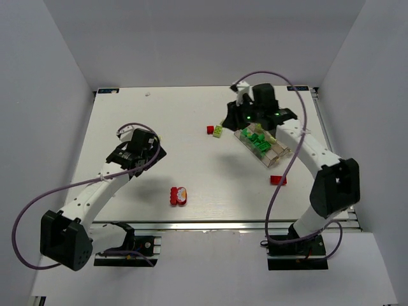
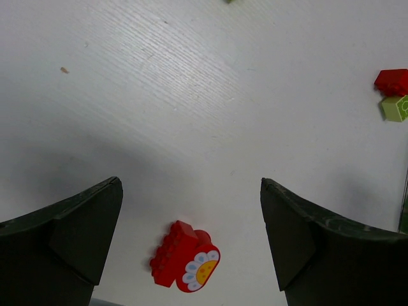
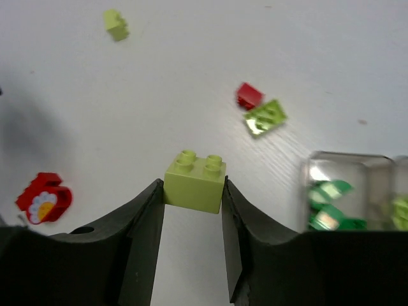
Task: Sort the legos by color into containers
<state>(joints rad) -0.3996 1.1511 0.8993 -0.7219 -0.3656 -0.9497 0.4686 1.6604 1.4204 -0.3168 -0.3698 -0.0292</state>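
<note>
**One pale brick pinched, six pieces loose around the tray**

The right gripper (image 3: 193, 194) hangs just off the far-left corner of the clear tray (image 1: 279, 153). Its jaws pinch one pale yellow-green brick (image 3: 194, 183), held studs up.

The left gripper (image 2: 191, 191) is well left of the tray, its jaws spread wide with nothing between them.

Six pieces lie loose on the white table (image 1: 159, 121).
- Two sit just left of the tray, touching or nearly so: a small red brick (image 1: 210, 130) and a pale green brick (image 1: 218, 132).
- One red brick (image 1: 278, 180) lies near the tray's near side.
- Two lie well left of the tray, pressed together below the left gripper: a red studded brick (image 2: 171, 252) and a red flower-faced piece (image 2: 199, 271).
- One pale brick (image 3: 116, 25) lies beside the left gripper.

Inside the tray sit bright green bricks (image 1: 258, 141), perhaps five, though blur prevents a sure count.
</note>
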